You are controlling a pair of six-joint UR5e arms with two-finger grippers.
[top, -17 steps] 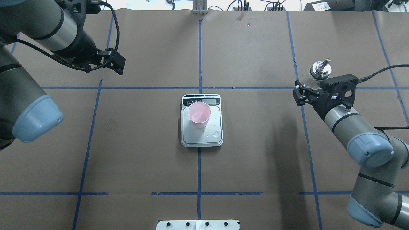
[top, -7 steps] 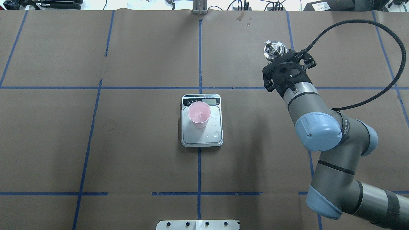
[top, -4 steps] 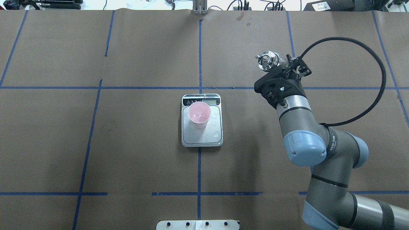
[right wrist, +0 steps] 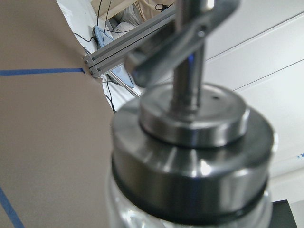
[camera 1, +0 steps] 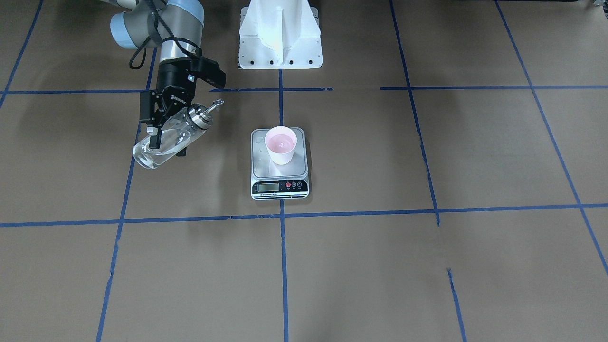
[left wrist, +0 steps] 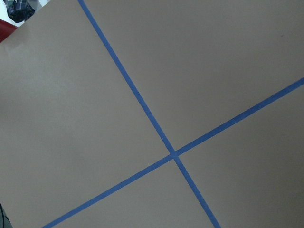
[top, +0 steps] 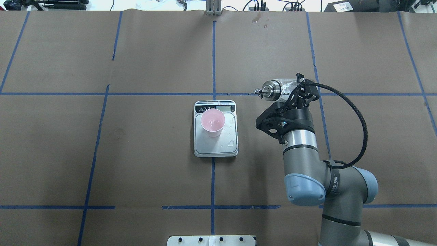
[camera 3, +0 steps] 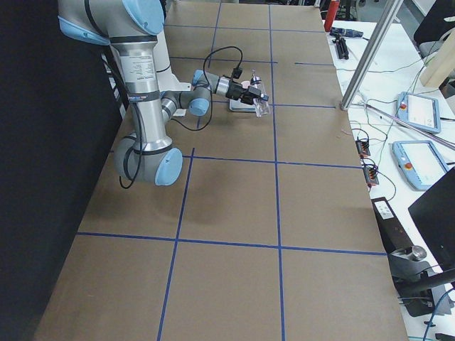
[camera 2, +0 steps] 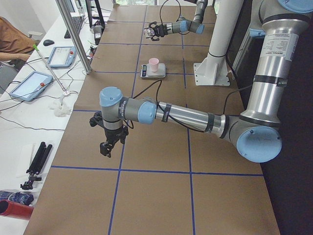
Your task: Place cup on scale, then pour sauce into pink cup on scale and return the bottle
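Right arm's swung in from near the table's right edge since a second ago, and what was riding upright is now tipped nearly onto its side. So: the black two-finger right gripper (top: 306, 89) is clamped across the body of the small clear cylindrical glass bottle (top: 284, 88), fingers closed down to the bottle's width. It's holding it in the air between the table's middle and its right edge, a touch toward the far edge. Grabbing the body leaves the shiny silver metal pourer cap (top: 268, 91) and its thin spout (camera 1: 216, 103) free. The spout aims toward the table's middle, which I'd guess is the lead-in to pouring. Can't really make out the sauce, it's clear stuff in clear glass. The small pale pink tapered plastic cup (top: 212, 122) already stands upright on the flat rectangular silver-platform kitchen scale (top: 218, 147) at the table's middle, up by the display end. It's well apart from the spout, so the bottle has to travel over before anything lands inside. The left gripper (camera 2: 106, 148) hangs over the brown paper at the table's left end, out of the way I guess; it's open.
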